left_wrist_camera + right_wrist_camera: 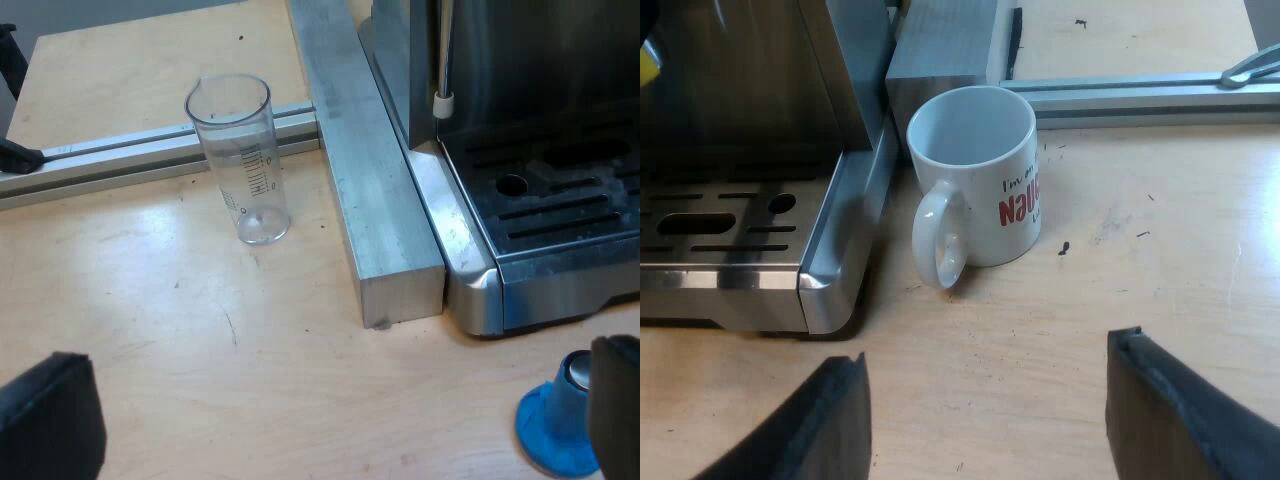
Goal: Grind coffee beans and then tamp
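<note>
Evidently nothing is in hand yet: the left gripper [330, 425] hangs over the surface [200, 330] with its fingers spread wide and empty, and the right gripper [990, 415] is released the same way, low over the bare wood before the mug [980, 190]. The blue tamper [555, 432] stands on the surface just off the front corner of the espresso machine [560, 210], close by one left finger.

Grinding comes first, so I judge the tamper should be left where it stands for now. To do this step well, whichever arm reaches toward the machine should rise clear of the drip tray's edge and of the grey metal bar [375, 200] lying along the machine's side. The measuring glass [243, 160], upright beside that bar, tips easily and wants a wide berth. The mug stands right against the machine's other side, handle toward its front corner, and a careless sweep would catch it.

The machine is cut off above the tray in both views, so what sits higher on its front cannot be told. The left finger hides part of the tamper, and whether they touch is unclear. The mug's red lettering curves out of reading.
</note>
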Controlling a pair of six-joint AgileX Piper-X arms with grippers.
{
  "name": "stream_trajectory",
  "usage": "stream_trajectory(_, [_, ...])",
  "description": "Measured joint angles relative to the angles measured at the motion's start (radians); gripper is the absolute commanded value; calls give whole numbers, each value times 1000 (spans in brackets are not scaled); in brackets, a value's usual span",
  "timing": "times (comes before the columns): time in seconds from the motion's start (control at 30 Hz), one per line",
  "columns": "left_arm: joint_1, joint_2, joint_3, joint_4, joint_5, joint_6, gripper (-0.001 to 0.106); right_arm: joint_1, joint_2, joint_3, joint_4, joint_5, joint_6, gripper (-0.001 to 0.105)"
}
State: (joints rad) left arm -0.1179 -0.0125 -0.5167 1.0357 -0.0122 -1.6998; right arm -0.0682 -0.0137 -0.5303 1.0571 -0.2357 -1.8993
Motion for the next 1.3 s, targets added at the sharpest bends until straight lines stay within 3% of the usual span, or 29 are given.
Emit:
stream_trajectory(0.4, [0,0,1,-9,0,0,105,2,0,0,-12,0,23,54])
stream_trajectory(0.5, [0,0,1,-14,12,0,105,2,0,0,-15,0,23,54])
stream_trajectory(0.63, [0,0,1,-13,77,0,105,2,0,0,-15,-19,23,54])
stream_trajectory(0.8, [-4,0,1,-22,88,0,105,2,3,-87,-15,-44,-3,54])
stream_trajectory(0.97, [-64,0,4,-90,90,0,105,2,102,-195,-15,-78,-61,54])
stream_trajectory(1.3, [-131,0,4,-104,90,0,102,2,238,-249,-23,-181,-87,54])
